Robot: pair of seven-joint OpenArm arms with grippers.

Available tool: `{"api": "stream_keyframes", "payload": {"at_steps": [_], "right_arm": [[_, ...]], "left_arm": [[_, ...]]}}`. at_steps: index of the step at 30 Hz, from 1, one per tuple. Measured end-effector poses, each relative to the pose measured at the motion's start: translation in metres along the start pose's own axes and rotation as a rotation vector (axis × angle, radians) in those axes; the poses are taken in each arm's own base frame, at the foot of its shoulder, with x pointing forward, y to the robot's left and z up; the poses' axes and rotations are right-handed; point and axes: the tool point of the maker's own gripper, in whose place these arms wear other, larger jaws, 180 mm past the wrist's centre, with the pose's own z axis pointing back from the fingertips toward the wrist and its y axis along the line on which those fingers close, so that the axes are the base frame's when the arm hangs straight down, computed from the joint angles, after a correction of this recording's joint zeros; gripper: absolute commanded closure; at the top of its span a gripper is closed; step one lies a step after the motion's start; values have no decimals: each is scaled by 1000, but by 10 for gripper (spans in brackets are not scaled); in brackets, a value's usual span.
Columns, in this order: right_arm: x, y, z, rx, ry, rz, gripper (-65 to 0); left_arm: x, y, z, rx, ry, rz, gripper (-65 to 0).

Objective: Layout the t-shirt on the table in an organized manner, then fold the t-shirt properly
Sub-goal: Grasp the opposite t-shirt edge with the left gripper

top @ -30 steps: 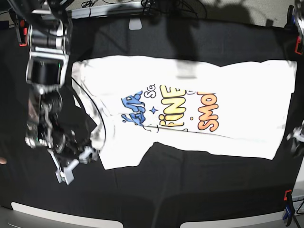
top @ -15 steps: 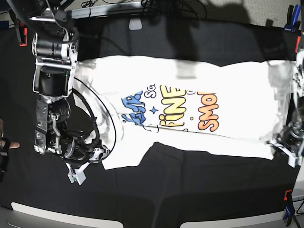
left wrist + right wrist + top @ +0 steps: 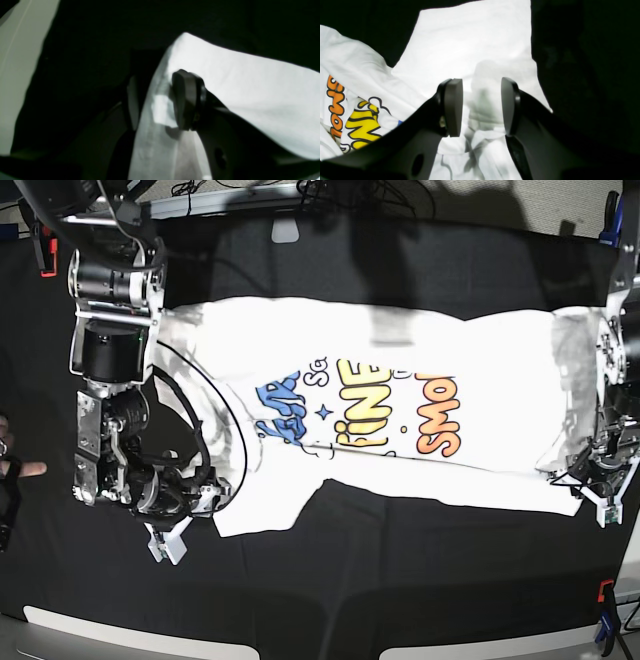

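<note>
T-shirt (image 3: 400, 410) lies print-up on the counter (image 3: 400, 580), mostly flat — folding begins. Right hand (image 3: 478, 107) is spread over a sleeve; left hand (image 3: 160, 105) straddles the hem, seemingly not yet pinching.

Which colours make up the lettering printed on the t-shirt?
Blue, yellow and orange on the white t-shirt; clearest in the base view.

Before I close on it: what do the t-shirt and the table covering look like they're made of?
The t-shirt looks like thin, soft white knit cloth, matte: it creases and drapes in folds, with a printed blue, yellow and orange graphic. The table appears covered in black woven cloth, matte and wrinkled, giving no shine. What lies under the covering cannot be told.
</note>
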Motion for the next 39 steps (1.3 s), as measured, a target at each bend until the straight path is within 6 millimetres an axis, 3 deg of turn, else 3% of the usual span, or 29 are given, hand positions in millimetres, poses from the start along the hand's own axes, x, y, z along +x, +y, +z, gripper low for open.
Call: {"api": "stream_keyframes", "payload": {"at_steps": [5,7,10,14,19,25,28,33,39], "right_arm": [[0,1,0,3,1,0,-242],[0,0,0,3,0,-1,-242],[0,1,0,4,0,-1,-242],[8,-1,1,-2,-46,26,-243],[24,-15,2,-88,-126,105,-352],[44,-29,7,-151,-188,88,-352],[53,-32,0,-139,-173,47,-351],[37,-41,-26,-125,-75,-27,-351],[31,-39,-39,-106,-21,-74,-351]], "left_arm": [[-9,-11,2,-67,17,11,-210],[-12,-18,3,-115,34,17,-147],[-10,-23,2,-128,39,19,-1],[-6,-24,2,-129,11,21,0],[-4,-24,2,-128,-7,19,0],[-4,-24,2,-129,-6,19,0],[-4,-24,2,-128,-5,19,0],[-4,-24,2,-128,-3,19,0],[-4,-23,2,-127,-4,19,0]]}}
